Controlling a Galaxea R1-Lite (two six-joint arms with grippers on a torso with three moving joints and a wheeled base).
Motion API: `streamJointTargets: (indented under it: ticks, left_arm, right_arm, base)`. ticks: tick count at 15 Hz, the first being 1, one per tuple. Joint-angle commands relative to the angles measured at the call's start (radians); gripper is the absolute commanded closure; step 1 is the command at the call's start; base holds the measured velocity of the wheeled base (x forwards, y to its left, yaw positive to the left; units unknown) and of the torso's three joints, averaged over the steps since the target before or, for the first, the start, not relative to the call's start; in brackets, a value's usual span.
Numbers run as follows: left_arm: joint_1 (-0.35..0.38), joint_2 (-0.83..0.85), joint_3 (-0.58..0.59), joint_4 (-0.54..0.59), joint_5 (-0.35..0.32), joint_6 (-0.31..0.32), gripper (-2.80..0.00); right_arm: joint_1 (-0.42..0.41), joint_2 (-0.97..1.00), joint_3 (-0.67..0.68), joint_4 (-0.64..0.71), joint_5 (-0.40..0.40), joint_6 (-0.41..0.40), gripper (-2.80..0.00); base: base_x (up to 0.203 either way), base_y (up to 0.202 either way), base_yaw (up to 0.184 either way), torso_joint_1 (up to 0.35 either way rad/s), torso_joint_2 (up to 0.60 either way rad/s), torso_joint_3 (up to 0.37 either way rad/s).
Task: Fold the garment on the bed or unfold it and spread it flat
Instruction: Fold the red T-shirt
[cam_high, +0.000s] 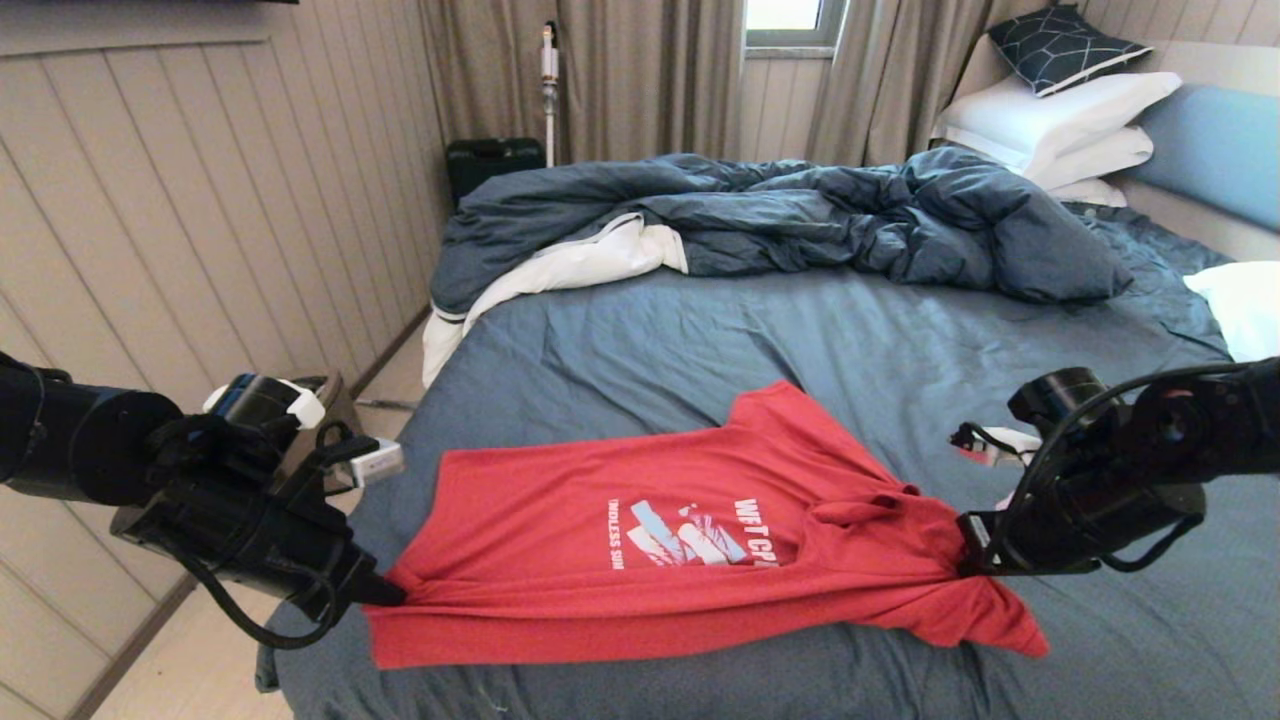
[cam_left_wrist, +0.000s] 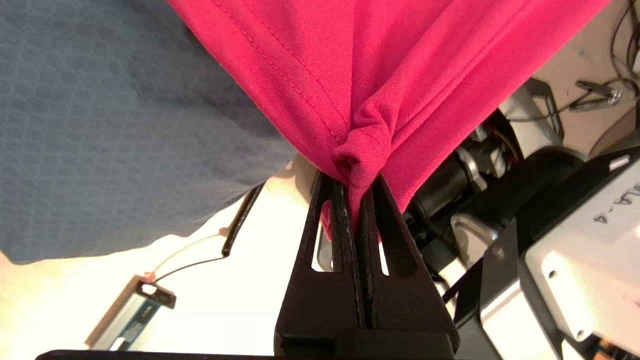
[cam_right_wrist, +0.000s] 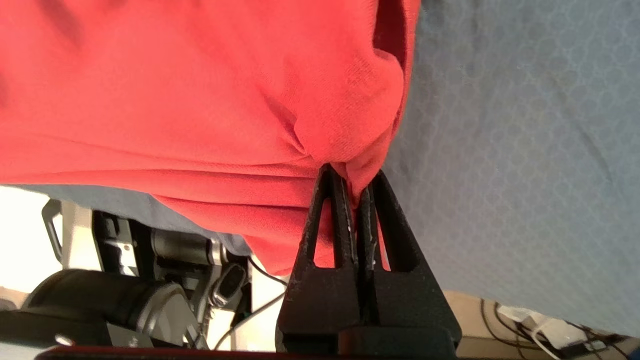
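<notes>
1. Head view: the garment (cam_high: 690, 545), a red T-shirt, lies across the near part of the bed (cam_high: 800, 330), stretched sideways between the two arms, its printed chest facing up.
2. The left tool (cam_high: 385, 592) is at the shirt's left edge, by the bed's near-left corner, with a bunch of red cloth drawn into its tip.
3. The right tool (cam_high: 968, 562) is at the shirt's right end, where the fabric gathers into folds; a loose flap hangs past it toward the near edge.
4. Left wrist view: the left tool (cam_left_wrist: 356, 195) has its fingers (cam_left_wrist: 334, 220) pressed together on a knot of garment (cam_left_wrist: 360, 75) cloth, with the blue-grey sheet (cam_left_wrist: 100, 125) beside it.
5. Right wrist view: the right tool (cam_right_wrist: 352, 192) is likewise clamped on a fold of the garment (cam_right_wrist: 200, 90), its fingers (cam_right_wrist: 336, 220) nearly meeting, the cloth pinched between them.
6. Farther back on the bed lie a rumpled dark blue duvet (cam_high: 800, 215) with its white lining showing, white pillows (cam_high: 1060, 125) and a patterned dark cushion (cam_high: 1060, 45) stacked by the light blue headboard (cam_high: 1215, 150).
</notes>
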Motion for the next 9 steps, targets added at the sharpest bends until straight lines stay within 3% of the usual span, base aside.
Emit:
streamJointTargets:
  ticks: [1, 9]
  left_arm:
    - [0.011, 0.003, -0.014, 0.029, -0.003, 0.029, 0.0]
    - [0.039, 0.096, -0.023, -0.028, -0.026, 0.035, 0.0]
  right_arm:
    - [-0.004, 0.0, -0.019, 0.043, 0.001, -0.021, 0.0]
    - [0.0, 0.129, -0.094, 0.045, 0.003, -0.018, 0.0]
  base:
    - [0.0, 0.0, 0.0, 0.0, 0.0, 0.0]
    - [0.0, 0.0, 0.0, 0.0, 0.0, 0.0]
